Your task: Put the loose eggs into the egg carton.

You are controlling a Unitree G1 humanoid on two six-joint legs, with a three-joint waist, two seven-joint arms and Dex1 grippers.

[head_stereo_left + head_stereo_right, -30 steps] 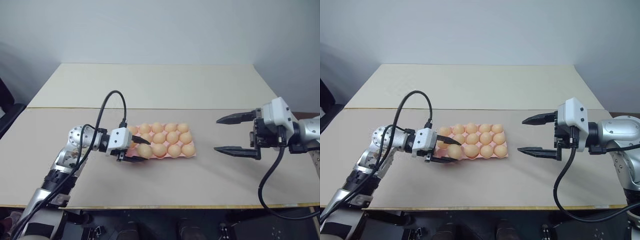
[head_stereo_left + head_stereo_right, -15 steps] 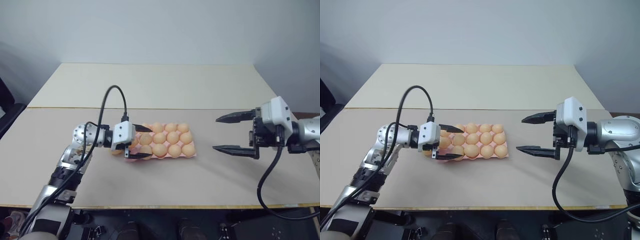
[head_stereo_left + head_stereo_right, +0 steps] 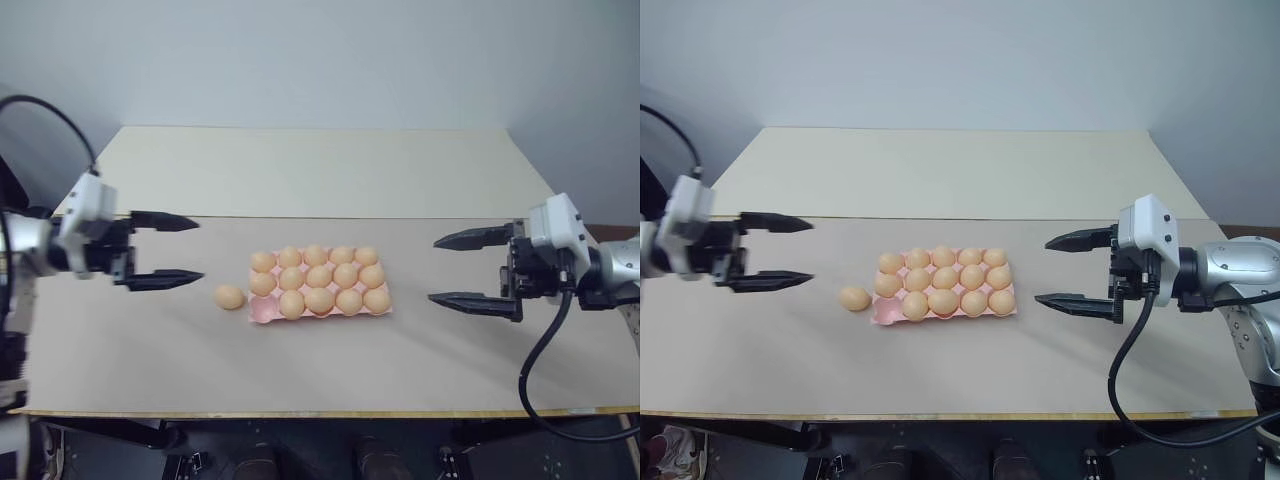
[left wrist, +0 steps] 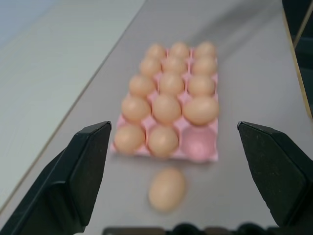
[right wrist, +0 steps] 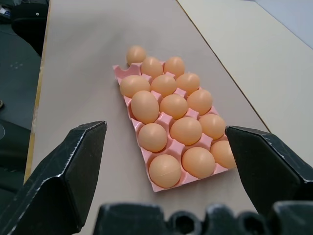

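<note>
Centrally on the grey table (image 3: 420, 370): pink egg carton (image 3: 262, 312), fourteen cups filled, near-left corner cup vacant. Well left of it, left gripper (image 3: 172, 250), fingers spread wide, gripping nothing. Off to the right, right gripper (image 3: 470, 270), likewise spread and unloaded. Just beside the carton's left end, one loose egg (image 3: 230, 296), lying on the table.
</note>
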